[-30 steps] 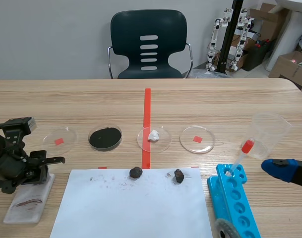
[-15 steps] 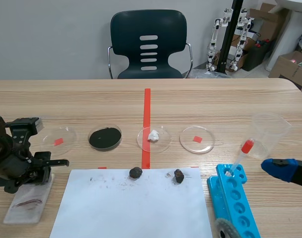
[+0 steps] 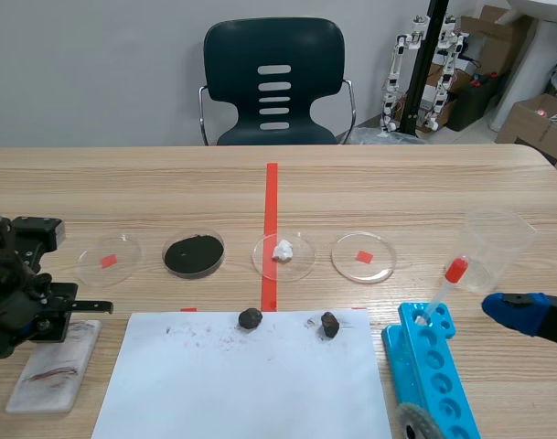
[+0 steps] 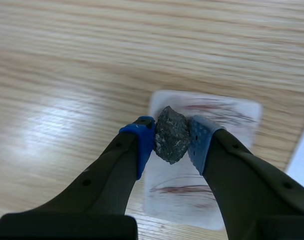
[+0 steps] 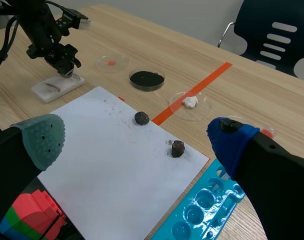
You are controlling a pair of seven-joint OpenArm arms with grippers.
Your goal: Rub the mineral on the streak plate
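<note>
Left arm: it swings back toward the table's left edge, after leaning in toward the paper (image 3: 246, 375) half a second ago.
Left gripper (image 4: 170, 131): clamped tight on the mineral (image 4: 171, 140), both blue pads pressing its sides.
Mineral: a dark grey speckled lump, held over the streak plate (image 4: 231, 117); whether it touches cannot be told.
Streak plate: white, marked with reddish-brown streaks, lying just left of the paper and in the same spot as before.
Right gripper (image 5: 134, 141): fingers spread wide, nothing between them, parked high at the right, unmoved.
Paper: two dark rocks (image 3: 251, 318) (image 3: 329, 324) sit near its far edge, unchanged.
</note>
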